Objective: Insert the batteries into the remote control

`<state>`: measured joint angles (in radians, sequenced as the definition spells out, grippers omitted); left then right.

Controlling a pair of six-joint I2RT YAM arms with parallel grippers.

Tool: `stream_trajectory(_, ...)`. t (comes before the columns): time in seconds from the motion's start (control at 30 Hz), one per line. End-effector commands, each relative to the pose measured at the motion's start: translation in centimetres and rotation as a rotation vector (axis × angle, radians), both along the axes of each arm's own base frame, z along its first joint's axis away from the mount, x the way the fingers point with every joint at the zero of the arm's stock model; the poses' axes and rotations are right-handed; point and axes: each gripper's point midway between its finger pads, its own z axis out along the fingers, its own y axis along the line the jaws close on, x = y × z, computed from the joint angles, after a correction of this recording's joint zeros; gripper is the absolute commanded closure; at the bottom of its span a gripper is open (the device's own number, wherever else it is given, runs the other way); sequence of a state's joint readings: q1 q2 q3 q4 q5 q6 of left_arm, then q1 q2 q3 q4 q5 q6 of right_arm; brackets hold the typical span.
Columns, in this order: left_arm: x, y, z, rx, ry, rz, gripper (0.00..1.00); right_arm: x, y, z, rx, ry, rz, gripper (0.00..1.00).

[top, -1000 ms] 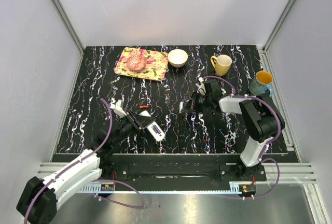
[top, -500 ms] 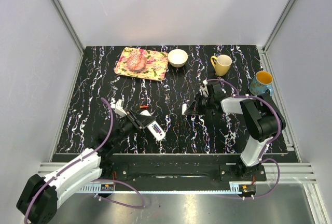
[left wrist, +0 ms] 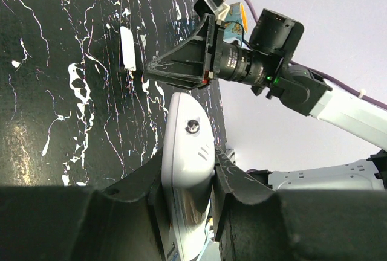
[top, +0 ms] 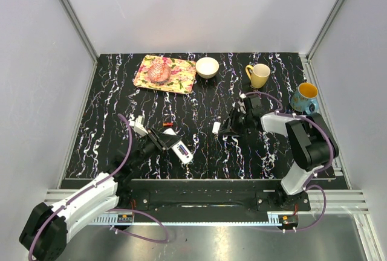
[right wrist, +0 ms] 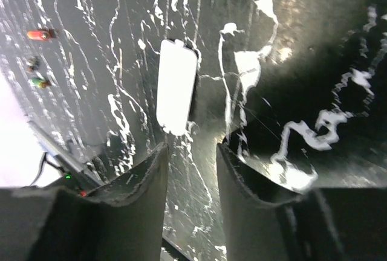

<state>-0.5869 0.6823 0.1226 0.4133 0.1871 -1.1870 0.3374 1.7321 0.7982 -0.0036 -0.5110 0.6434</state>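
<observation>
Top view: lower left of centre, the left jaws clamp the remote control (top: 179,151); a small white cover (top: 216,127) lies on the desk (top: 109,98), centre. Left wrist: same grip, bottom centre. Right wrist: right jaws open, empty; batteries (right wrist: 37,34) loose upper left, seemingly none loaded.

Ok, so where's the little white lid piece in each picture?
Top view: the white cover lies near the middle, just left of the right gripper.
Left wrist view: upper left, by that gripper's tips.
Right wrist view: centre, just beyond that gripper.
Shared landmark: the right gripper beside it.
</observation>
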Motion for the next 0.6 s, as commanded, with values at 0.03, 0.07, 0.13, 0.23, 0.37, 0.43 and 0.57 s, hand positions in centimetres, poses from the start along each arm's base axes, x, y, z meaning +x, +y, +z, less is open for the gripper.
stream_trajectory(0.03, 0.1, -0.2, 2.2, -0.057, -0.066, -0.009, 1.00, 0.4, -2.3, 2.2, -0.199, -0.072, -0.027, 0.44)
stream_trajectory(0.07, 0.1, -0.2, 2.1, -0.057, -0.063, -0.010, 1.00, 0.5, -2.4, 2.7, -0.233, -0.089, -0.020, 0.41)
stream_trajectory(0.13, 0.1, -0.3, 2.0, -0.058, -0.062, -0.010, 1.00, 0.8, -2.0, 3.7, -0.343, -0.110, -0.014, 0.38)
stream_trajectory(0.23, 0.1, -0.3, 2.1, -0.065, -0.062, -0.014, 1.00, 1.5, -1.1, 4.4, -0.484, -0.142, -0.033, 0.37)
stream_trajectory(0.37, -0.1, -0.4, 2.2, -0.067, -0.065, -0.025, 1.00, 2.2, -0.6, 3.5, -0.635, -0.120, -0.080, 0.38)
stream_trajectory(0.43, -0.2, -0.4, 2.2, -0.065, -0.064, -0.022, 1.00, 2.7, -0.5, 3.8, -0.696, -0.127, -0.095, 0.38)
stream_trajectory(0.57, -0.1, -0.4, 2.8, -0.067, -0.077, -0.024, 1.00, 3.2, -0.7, 2.9, -0.762, -0.091, -0.135, 0.37)
